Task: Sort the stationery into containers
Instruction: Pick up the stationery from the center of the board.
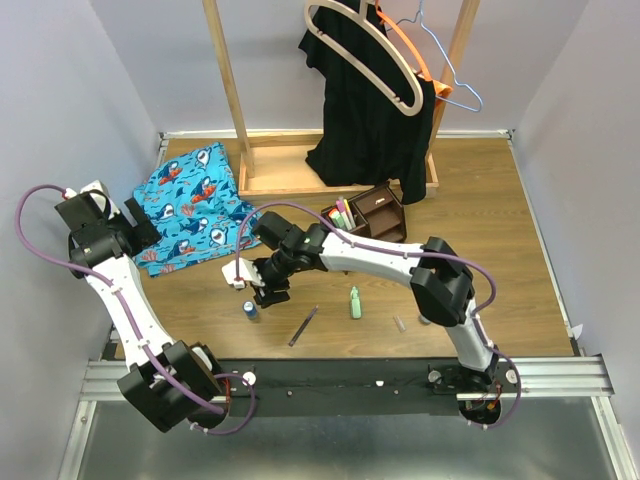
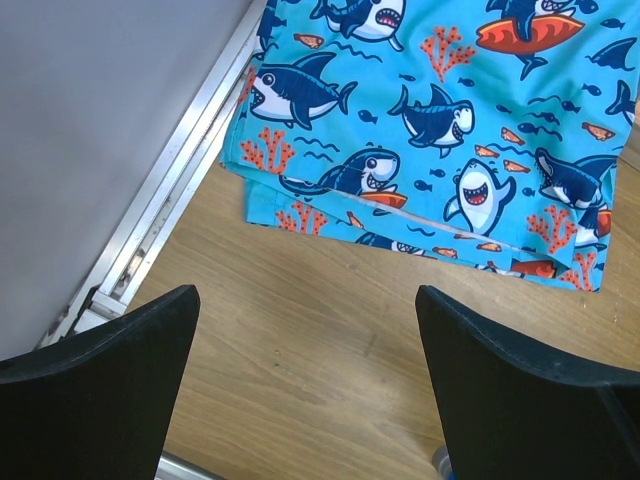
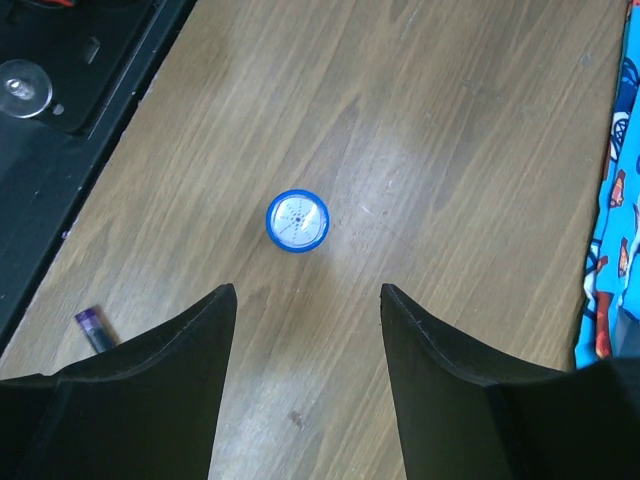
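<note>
A wood-grain table runs between pale walls. The right fingers are spread apart with nothing between them, pointing down at the table. Just beyond their tips, mid-frame in the right wrist view, a small blue bottle stands upright and untouched. At lower left of that view lies the end of a thin purple pen. From above, a pale green marker lies right of the pen. The dark brown organizer sits higher up at centre. The left fingers are spread wide over bare table, below the shark-print cloth.
</note>
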{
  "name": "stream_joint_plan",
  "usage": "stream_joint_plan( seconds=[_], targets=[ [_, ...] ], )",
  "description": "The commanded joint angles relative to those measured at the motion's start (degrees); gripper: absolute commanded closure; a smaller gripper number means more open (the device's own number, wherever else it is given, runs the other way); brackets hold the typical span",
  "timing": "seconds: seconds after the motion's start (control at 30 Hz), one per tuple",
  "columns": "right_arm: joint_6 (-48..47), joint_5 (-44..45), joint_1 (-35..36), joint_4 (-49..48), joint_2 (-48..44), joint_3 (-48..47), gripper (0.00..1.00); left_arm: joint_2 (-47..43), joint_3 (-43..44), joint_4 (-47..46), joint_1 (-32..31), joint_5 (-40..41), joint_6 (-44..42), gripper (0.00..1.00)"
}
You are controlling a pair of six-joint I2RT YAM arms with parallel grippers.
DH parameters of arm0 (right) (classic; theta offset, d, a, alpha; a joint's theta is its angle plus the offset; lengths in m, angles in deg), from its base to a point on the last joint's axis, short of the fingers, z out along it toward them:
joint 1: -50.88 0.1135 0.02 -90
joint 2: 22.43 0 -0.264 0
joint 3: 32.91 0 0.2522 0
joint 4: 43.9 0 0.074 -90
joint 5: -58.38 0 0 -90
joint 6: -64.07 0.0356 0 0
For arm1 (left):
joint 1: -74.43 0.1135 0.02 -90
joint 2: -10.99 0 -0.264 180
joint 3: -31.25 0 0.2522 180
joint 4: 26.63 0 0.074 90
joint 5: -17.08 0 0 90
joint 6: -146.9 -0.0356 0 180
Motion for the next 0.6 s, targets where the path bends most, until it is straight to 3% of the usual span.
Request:
stream_joint_plan(
  seconds=[0.0,0.57],
  targets=[
    [1.0,-0.1,0.4,-0.5,3.8,-3.7,0.33,0.4,1.2,-0.1,0.5,-1.1,-0.2,0.01],
    [1.7,-3.3,1.6,-0.6,8.2,-7.4,0.34,1.2,0.8,-0.6,0.4,-0.8,-0.7,0.01]
  ],
)
